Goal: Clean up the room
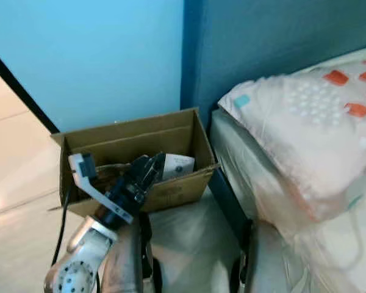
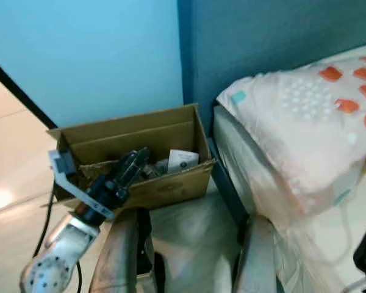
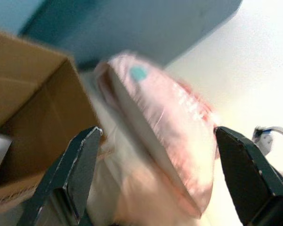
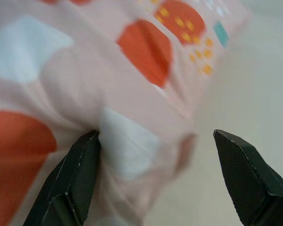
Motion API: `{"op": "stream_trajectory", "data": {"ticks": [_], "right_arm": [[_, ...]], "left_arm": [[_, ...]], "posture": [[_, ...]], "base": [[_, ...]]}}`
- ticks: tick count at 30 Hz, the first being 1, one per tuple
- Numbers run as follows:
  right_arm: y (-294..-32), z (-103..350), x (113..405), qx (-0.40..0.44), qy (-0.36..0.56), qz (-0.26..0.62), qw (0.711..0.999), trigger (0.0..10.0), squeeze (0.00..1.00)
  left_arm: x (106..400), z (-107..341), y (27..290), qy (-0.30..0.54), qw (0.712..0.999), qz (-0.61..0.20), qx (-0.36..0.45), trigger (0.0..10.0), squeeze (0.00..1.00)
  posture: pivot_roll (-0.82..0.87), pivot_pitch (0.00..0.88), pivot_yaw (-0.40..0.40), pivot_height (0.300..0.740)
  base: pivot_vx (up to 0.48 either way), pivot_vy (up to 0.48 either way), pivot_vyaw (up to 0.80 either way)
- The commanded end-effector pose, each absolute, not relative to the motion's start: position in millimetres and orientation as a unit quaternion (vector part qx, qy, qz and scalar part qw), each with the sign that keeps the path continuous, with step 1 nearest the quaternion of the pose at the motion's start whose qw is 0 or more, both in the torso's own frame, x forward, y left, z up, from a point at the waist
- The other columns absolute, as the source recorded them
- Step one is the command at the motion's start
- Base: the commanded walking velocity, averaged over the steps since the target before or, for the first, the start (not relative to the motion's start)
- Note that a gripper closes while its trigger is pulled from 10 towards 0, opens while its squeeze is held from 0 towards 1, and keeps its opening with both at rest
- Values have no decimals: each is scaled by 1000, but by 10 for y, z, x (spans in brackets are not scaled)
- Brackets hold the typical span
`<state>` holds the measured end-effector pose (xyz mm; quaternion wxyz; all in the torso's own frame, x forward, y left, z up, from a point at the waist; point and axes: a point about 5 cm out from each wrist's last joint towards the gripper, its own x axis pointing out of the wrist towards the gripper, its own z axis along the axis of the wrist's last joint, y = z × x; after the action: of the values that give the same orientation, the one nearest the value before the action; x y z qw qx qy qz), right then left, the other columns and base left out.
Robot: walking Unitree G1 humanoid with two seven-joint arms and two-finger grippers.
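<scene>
An open cardboard box (image 1: 134, 141) stands on the floor against the blue wall, beside the bed. Inside it lies a white package (image 1: 180, 165) among darker items. My left gripper (image 1: 147, 171) hangs over the box's front part, open, with nothing between its fingers (image 3: 73, 174). A pink pillow (image 1: 311, 122) with orange and teal patches lies on the bed. My right gripper (image 4: 155, 174) is open right at the pillow (image 4: 85, 70); one of its fingers (image 4: 78, 181) rests against the fabric.
The bed's mattress (image 1: 229, 146), under a plastic cover, runs along the right, its dark frame close to the box. Pale tiled floor (image 1: 18, 232) lies to the left. The robot's own body fills the lower middle.
</scene>
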<state>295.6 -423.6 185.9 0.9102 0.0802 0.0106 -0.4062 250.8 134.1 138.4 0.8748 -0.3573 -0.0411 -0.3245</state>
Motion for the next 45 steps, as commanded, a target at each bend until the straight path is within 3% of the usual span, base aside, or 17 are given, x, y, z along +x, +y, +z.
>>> {"op": "stream_trajectory", "data": {"ticks": [1,3,4,7,9,13,14,20,25,27,39,45], "right_arm": [[-4270,1724,2875,101,32,-415,904,10000,1000],[-4234,1572,2843,105,53,-408,905,10000,1000],[-4166,1413,2830,108,76,-395,909,10000,35],[-4079,1256,2825,108,98,-382,913,10000,0],[-3764,919,2881,107,138,-333,927,10000,0],[-3521,833,3001,131,135,-279,942,10000,0],[-3521,833,3001,131,135,-279,942,10000,0],[-2912,757,3268,206,95,-147,963,10000,0],[-2592,586,3288,199,131,-111,965,10000,0],[-2319,402,3236,181,168,-72,966,10000,0],[-1999,250,3171,161,190,-11,969,10000,0],[-2085,251,3165,121,199,-36,972,10000,0]], "left_arm": [[2476,1224,1403,-20,884,-314,-346,10000,0],[2476,1108,1476,-6,891,-303,-338,10000,0],[2478,1006,1563,3,898,-289,-330,10000,0],[2497,923,1647,9,906,-273,-323,10000,0],[2620,786,1801,11,921,-227,-315,10000,0],[2715,737,1826,5,927,-209,-310,10000,0],[2715,737,1826,5,927,-209,-310,10000,0],[2879,578,1763,20,940,-171,-294,10000,0],[2898,431,1670,50,946,-154,-282,10000,0],[2905,361,1629,61,948,-139,-280,10000,0],[3124,653,1646,-5,949,-146,-279,10000,0],[3277,857,1641,-37,951,-154,-263,10000,0]], "posture": [[73,175,-3,510],[54,137,-12,510],[43,121,-14,510],[32,106,-16,510],[8,67,-21,510],[-2,34,-30,510],[-2,34,-30,510],[-4,0,-42,520],[-5,0,-43,534],[3,0,-49,548],[20,0,-54,577],[19,0,-54,596]], "base": [[0,0,0],[0,0,0],[0,0,0],[0,0,0],[0,0,0],[0,0,0],[0,0,0],[0,0,0],[0,0,0],[0,0,0],[0,0,0],[0,0,0]]}}
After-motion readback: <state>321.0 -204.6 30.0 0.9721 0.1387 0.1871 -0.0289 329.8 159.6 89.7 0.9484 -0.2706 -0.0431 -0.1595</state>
